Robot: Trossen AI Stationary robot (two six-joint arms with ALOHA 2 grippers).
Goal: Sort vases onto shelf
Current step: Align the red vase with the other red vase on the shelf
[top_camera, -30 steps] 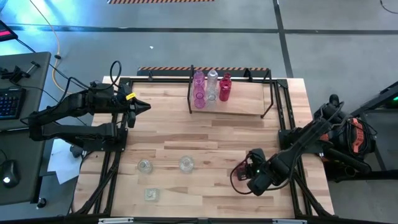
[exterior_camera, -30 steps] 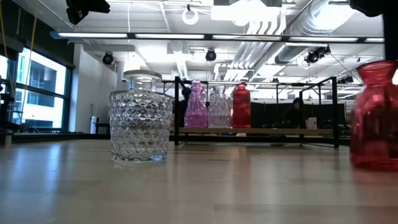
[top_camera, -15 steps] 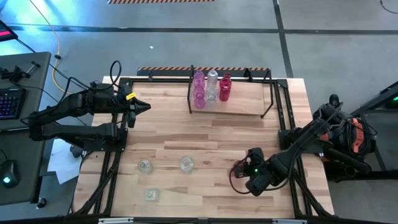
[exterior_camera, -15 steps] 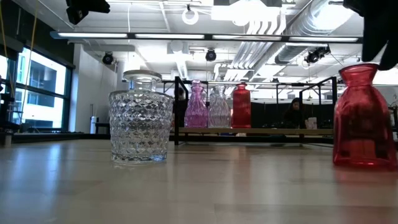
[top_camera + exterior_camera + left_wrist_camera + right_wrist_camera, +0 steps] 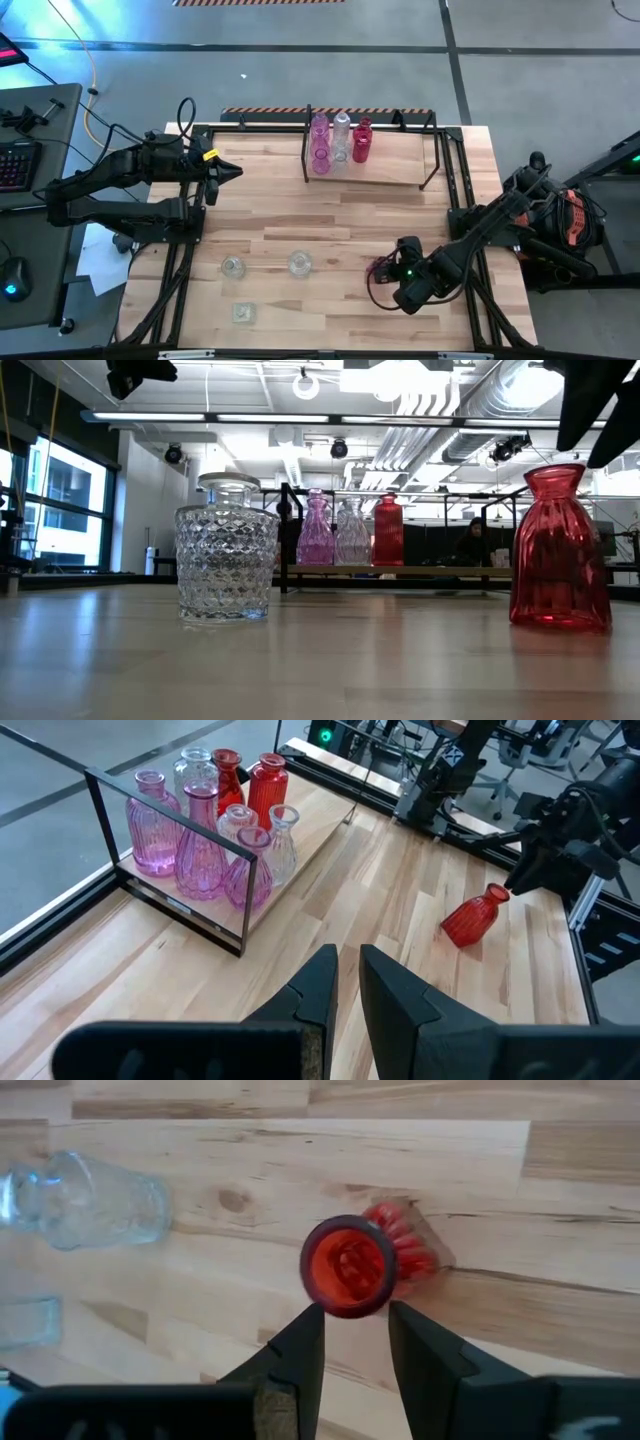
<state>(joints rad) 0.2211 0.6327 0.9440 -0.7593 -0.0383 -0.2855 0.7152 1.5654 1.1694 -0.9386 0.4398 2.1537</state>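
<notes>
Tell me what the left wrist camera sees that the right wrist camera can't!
Only the left wrist view shows the shelf with pink, clear and red vases on it, and the left gripper, its fingers nearly together. Only the right wrist view looks down into the red vase's mouth, with the right gripper holding the vase, and two clear vases, one at, nearby. Both show the red vase tilted over the wooden table.

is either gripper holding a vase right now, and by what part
The right gripper holds the small red ribbed glass vase by its top; the left gripper is shut and empty.
</notes>
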